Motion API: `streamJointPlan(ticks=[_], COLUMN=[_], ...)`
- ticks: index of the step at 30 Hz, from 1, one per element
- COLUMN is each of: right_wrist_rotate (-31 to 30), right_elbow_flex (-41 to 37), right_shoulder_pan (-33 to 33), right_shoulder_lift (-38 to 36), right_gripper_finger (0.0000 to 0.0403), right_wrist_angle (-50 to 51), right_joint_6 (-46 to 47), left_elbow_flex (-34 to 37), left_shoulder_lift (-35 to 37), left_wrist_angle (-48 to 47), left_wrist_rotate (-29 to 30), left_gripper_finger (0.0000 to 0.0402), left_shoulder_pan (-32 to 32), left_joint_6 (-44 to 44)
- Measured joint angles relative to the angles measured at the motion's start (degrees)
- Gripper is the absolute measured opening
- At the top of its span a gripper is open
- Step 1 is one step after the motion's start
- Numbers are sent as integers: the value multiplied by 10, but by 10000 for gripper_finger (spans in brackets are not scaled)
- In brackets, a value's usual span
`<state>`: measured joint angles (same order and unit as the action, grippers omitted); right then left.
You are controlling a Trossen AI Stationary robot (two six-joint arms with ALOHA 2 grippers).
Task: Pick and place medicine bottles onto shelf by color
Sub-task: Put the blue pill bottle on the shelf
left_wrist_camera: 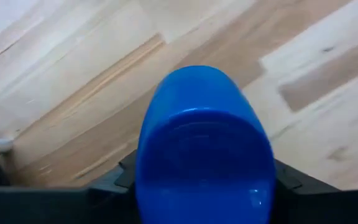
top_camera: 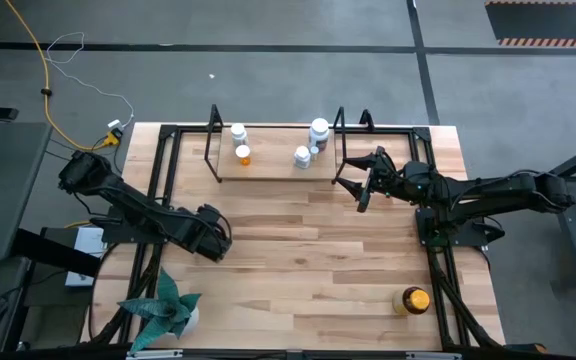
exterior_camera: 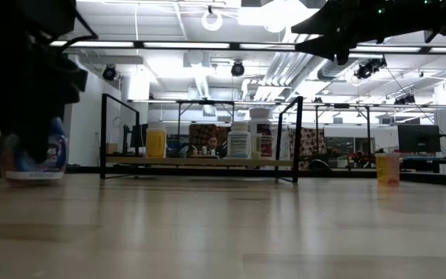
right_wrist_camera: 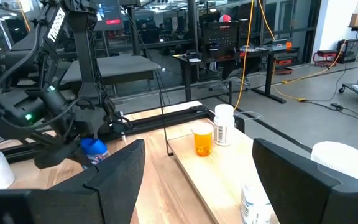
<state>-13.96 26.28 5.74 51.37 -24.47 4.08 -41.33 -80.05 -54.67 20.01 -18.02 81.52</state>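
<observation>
Nearest me, the left gripper [top_camera: 220, 243] sits low at the table's left with a small blue plastic pill bottle [left_wrist_camera: 204, 149] between its fingers; grip uncertain. Farther back, the right gripper [top_camera: 363, 180] hovers open beside the black wire-frame shelf [top_camera: 273, 176].

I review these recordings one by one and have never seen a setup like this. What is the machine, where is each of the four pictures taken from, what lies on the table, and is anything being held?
Two dark robot arms work at a wooden table. One picture looks straight down, one looks level across the tabletop, and one comes from each arm's wrist.

At the far edge stands a low black wire-frame shelf holding white and orange small plastic pill bottles. A larger amber bottle and a teal spiky potted plant stand near the front.

The left hand has a blue plastic bottle between its fingers; how firmly they grip is unclear. The right hand is open and empty beside the shelf.
</observation>
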Motion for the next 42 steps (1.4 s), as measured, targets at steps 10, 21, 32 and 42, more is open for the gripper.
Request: streamJointPlan(ticks=[10, 21, 32, 42], right_wrist_rotate=[0, 0, 0, 0], right_elbow_flex=[0, 0, 0, 0], right_shoulder_pan=[0, 0, 0, 0], right_shoulder_lift=[0, 0, 0, 0], right_gripper_finger=[289, 289, 289, 289], right_wrist_angle=[-2, -2, 0, 2], right_joint_6=[0, 0, 0, 0], left_elbow_flex=[-107, -232, -372, -394], left_shoulder_lift=[0, -58, -209, -267], left_wrist_angle=[80, 132, 109, 108], left_wrist_rotate=[105, 64, 31, -38], left_gripper_finger=[163, 159, 168, 169], left_shoulder_pan=[35, 249, 395, 481], left_joint_6=[-214, -487, -584, -582])
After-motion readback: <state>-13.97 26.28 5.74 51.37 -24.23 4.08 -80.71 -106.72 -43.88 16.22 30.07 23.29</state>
